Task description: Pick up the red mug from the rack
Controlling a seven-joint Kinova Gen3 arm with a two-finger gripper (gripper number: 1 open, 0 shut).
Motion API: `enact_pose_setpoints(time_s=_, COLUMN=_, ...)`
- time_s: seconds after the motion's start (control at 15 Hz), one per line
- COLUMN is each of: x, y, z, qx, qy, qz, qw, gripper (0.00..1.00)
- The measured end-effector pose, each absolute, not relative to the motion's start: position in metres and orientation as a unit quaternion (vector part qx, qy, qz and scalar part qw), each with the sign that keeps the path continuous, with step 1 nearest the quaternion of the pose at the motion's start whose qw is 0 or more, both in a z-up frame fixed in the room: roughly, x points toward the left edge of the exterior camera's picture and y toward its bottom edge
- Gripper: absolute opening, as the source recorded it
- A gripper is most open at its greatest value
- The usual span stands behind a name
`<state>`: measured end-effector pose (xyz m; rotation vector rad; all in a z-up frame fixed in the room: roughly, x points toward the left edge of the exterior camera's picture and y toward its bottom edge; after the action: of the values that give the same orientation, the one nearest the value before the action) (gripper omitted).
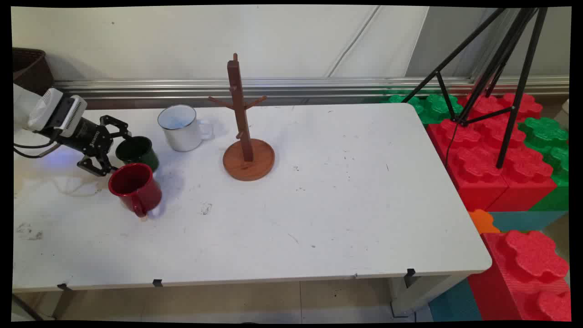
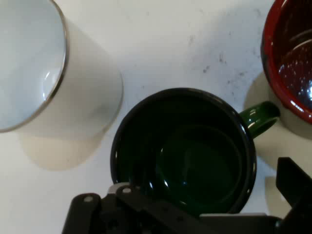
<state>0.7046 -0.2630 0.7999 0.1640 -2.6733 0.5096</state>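
At the table's (image 1: 319, 218) left side the gripper (image 1: 119, 152) stands open around the near rim of the green mug (image 1: 139, 152). The red mug (image 1: 135, 187) is just beside it in front, the white mug (image 1: 181, 127) behind to the right. Further right stands the wooden mug tree (image 1: 243, 132), well apart.

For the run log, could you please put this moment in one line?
gripper: open, at green mug | red mug, white mug beside | rack apart

Three mugs clustered at table (image 1: 319, 218) left: middle mug (image 1: 136, 152) (image 2: 183, 153) just right of gripper (image 1: 114, 150), second mug (image 1: 135, 187) (image 2: 290, 53) in front of it, third mug (image 1: 181, 127) (image 2: 46, 73) behind-right. Mug tree (image 1: 246, 132) stands right of the third mug, tripod (image 1: 492, 68) off table's far right.
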Motion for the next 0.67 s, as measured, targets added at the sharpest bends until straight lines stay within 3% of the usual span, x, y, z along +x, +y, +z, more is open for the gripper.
enact_pose_setpoints(time_s=0.67, x=0.715, y=-0.252, z=0.823, qx=0.070, qy=-0.954, qz=0.194, qw=0.218, gripper=1.00)
